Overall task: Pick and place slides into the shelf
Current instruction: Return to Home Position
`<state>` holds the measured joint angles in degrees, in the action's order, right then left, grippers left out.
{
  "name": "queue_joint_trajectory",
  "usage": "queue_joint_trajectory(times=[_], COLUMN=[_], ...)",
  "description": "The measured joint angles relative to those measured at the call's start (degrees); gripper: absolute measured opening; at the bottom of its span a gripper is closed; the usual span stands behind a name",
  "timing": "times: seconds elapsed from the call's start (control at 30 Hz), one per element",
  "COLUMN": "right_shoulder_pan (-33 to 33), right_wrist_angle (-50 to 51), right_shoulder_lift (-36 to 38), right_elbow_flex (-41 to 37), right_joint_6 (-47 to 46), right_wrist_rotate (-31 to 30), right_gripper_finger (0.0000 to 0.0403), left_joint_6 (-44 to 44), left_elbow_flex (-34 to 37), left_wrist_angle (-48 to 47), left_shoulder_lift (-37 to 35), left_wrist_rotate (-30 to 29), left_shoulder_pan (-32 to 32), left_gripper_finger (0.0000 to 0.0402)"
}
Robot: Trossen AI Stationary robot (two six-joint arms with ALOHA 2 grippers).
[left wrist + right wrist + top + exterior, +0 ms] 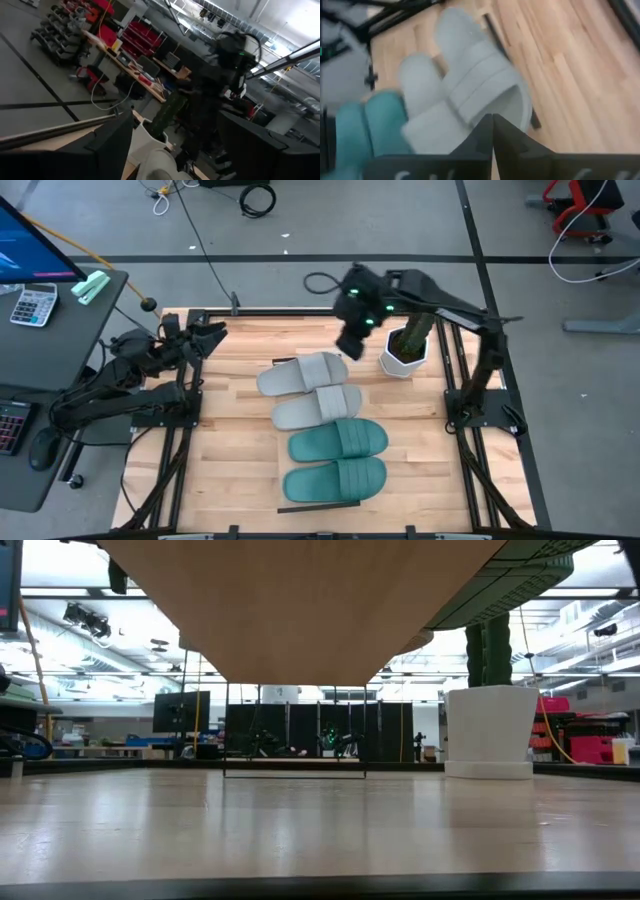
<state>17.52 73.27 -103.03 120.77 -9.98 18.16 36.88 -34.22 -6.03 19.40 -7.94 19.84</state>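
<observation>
Right claw (492, 119) closed, wrist view only

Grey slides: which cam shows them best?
High view: both grey slides show almost whole, side by side, next to the green pair. Right wrist view has them close, but the right arm's fingers cover part. Low view shows only small bits; in the left wrist view I can't tell.

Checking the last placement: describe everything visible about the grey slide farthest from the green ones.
The end grey slide is pale and rubbery-looking, with one wide strap across its middle. It lies flat, strap up, slightly skewed, its long side against the second grey slide. The right hand hangs near one end, not gripping it.
</observation>
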Motion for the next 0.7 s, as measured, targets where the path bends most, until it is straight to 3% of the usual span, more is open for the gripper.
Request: queue_joint_trajectory(times=[0.17,0.3,0.53,0.7], right_shoulder_pan=[-4.3,-6.9,-14.2,-21.1], right_wrist_angle=[0.3,-2.7,-20.9,-29.3], right_shoulder_lift=[8.4,15.9,30.5,38.0], right_elbow_flex=[-5.2,-14.6,-39.1,-52.4], right_joint_6=[4.6,-0.7,-13.4,-24.2], right_wrist_rotate=[-1.5,-5.3,-7.7,-15.4], right_gripper_finger=[0.0005,0.0004,0.0003,0.0002], left_joint_6=[-1.3,-1.4,-1.6,-1.7], left_elbow_flex=[0.0,0.0,0.0,0.0], left_wrist_angle=[0.0,-0.1,0.0,0.0], left_shoulder_lift=[0.1,0.5,0.5,0.4], left_wrist_rotate=[-0.9,-1.5,-1.9,-1.9], left_shoulder_pan=[0.0,0.0,0.0,0.0], left_gripper_finger=[0.0293,0.0293,0.0293,0.0293])
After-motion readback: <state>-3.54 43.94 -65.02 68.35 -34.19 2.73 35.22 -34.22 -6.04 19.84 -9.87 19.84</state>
